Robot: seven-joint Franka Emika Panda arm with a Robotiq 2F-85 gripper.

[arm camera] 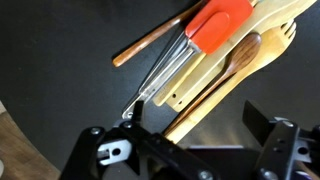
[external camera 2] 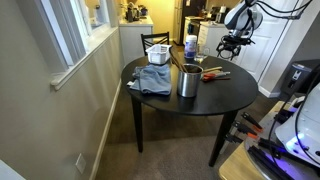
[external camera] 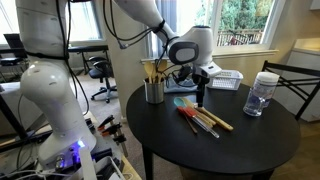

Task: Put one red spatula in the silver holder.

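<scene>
The red spatula (arm camera: 222,22) lies on the black table in a pile of wooden utensils (arm camera: 250,55). It has a red head and a clear slim handle. The pile shows in both exterior views (external camera: 200,118) (external camera 2: 212,75). My gripper (arm camera: 195,110) is open and empty, hovering well above the handle ends of the pile; a light-wood handle shows between its fingers near the left one. The gripper also shows in both exterior views (external camera: 200,82) (external camera 2: 232,45). The silver holder (external camera: 154,91) (external camera 2: 187,82) stands upright near the table's edge, apart from the pile, with wooden utensils in it.
A clear glass mug, a canister with a white lid (external camera: 260,95) (external camera 2: 191,46) and a white slatted basket (external camera: 228,80) (external camera 2: 155,50) stand on the round black table (external camera: 230,145). A teal-headed spatula (external camera: 182,100) lies near the holder. A blue cloth (external camera 2: 152,80) lies on the table.
</scene>
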